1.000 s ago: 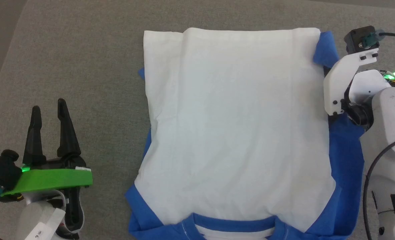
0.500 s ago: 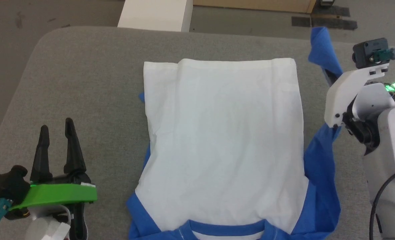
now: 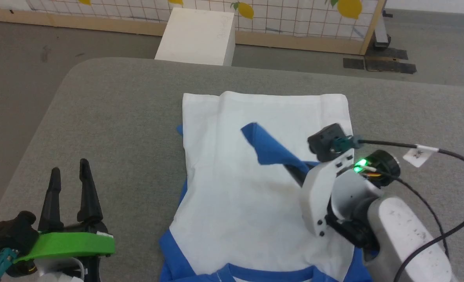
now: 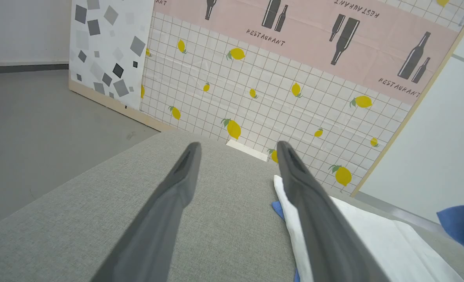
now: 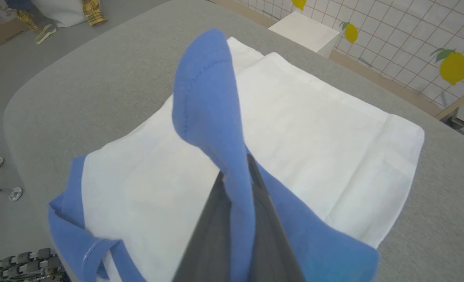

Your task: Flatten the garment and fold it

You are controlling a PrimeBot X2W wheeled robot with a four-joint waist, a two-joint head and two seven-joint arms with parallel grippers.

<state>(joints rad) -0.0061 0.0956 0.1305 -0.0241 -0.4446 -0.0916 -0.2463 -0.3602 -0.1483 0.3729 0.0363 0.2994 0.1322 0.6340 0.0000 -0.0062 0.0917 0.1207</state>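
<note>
The garment (image 3: 232,196) lies on the grey table (image 3: 118,117), white body up, hem at the far end and blue neckband (image 3: 271,272) at the near edge. My right gripper (image 3: 294,171) is shut on its right blue sleeve (image 3: 271,150) and holds it raised over the middle of the white body. In the right wrist view the sleeve (image 5: 208,109) rises from between my shut fingers (image 5: 212,227) above the white cloth (image 5: 314,129). My left gripper (image 3: 69,166) stands open and empty over bare table, left of the garment. The left wrist view has its fingers (image 4: 177,184) apart beside the garment's edge (image 4: 373,235).
Beyond the table's far edge, a white box (image 3: 194,37) stands on the floor before a lemon-patterned panel (image 3: 294,15). A black cable (image 3: 432,156) trails from my right wrist. Bare table runs left of the garment and to its far right.
The head camera has tilted up, so the far floor shows. My right gripper has carried the blue sleeve from the garment's right edge leftward over the white body. The left gripper has moved a little up and sideways.
</note>
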